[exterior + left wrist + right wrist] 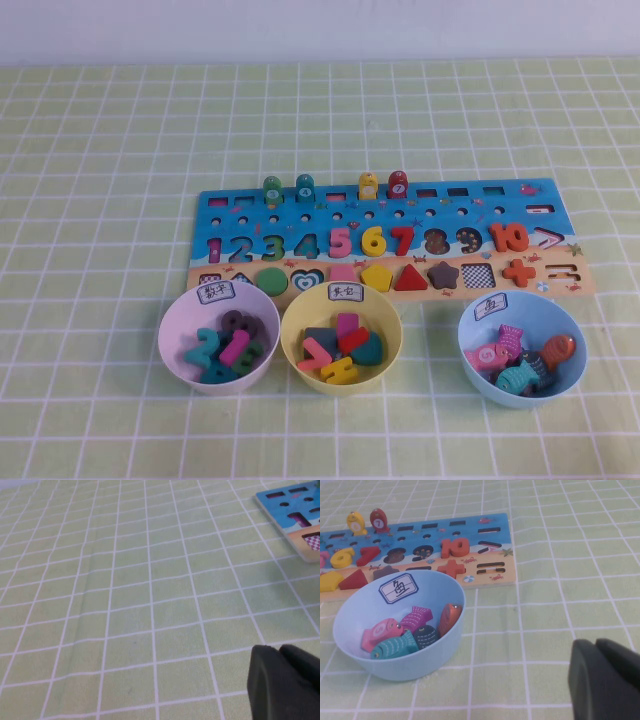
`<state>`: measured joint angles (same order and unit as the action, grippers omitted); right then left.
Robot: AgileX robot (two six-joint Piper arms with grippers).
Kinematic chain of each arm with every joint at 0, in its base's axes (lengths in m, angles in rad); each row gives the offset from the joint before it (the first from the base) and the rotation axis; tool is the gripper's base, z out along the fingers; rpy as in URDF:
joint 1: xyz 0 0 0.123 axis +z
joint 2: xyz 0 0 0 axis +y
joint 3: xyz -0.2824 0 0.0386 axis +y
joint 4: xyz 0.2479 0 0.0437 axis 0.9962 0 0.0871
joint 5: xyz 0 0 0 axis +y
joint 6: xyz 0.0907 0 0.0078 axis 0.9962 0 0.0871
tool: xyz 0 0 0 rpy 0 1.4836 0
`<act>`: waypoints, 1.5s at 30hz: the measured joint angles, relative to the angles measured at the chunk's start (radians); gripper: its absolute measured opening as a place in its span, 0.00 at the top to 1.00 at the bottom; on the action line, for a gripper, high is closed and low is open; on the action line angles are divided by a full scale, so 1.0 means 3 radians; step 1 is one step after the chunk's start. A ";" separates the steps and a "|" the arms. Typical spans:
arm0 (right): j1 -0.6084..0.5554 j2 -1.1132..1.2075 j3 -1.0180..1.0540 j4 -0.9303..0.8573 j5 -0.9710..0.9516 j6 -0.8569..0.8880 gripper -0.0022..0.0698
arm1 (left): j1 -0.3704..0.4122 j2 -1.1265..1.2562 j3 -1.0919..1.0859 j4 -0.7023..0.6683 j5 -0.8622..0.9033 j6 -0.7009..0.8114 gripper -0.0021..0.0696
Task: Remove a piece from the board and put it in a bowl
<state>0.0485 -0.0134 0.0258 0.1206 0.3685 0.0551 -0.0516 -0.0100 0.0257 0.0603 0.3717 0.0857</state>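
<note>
The grass-green piece (pixel 272 188) stands upright at the far edge of the board (pixel 480 210), left of a teal peg (pixel 305 187). The light blue bowl (pixel 500 390) sits in front of the board's right end and holds several fish pieces. Neither arm shows in the high view. My left gripper (pixel 280 652) is shut and empty over bare cloth, with a board corner (pixel 295 505) far off. My right gripper (pixel 596 645) is shut and empty, to the side of the bowl (pixel 420 667) and near the board (pixel 470 530). The piece just shows at the top right edge of the left wrist view.
A lilac bowl (pixel 180 365) of number pieces and a yellow bowl (pixel 300 375) of shape pieces sit in front of the board. A yellow peg (pixel 368 185) and a red peg (pixel 398 184) stand on the board's far edge. A green checked cloth covers the table.
</note>
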 joint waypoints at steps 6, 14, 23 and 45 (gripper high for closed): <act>0.0000 0.0000 0.0000 0.0000 0.0000 0.0000 0.99 | 0.0000 0.0000 0.0000 -0.0037 0.0000 -0.0006 0.98; 0.0000 0.0000 0.0000 0.0000 0.0000 0.0000 0.99 | 0.0000 0.0000 0.0000 -0.0532 -0.0218 -0.0013 0.98; 0.0000 0.0000 0.0000 0.0000 0.0000 0.0000 0.99 | 0.0000 0.0000 0.0000 -0.0925 -0.0823 -0.0179 0.98; 0.0000 0.0000 0.0000 0.0000 0.0000 0.0000 0.99 | 0.0000 0.0000 0.0000 -0.1251 -0.1734 -0.1108 0.98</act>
<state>0.0485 -0.0134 0.0258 0.1206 0.3685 0.0551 -0.0516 -0.0100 0.0257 -0.3148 -0.1486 -0.2468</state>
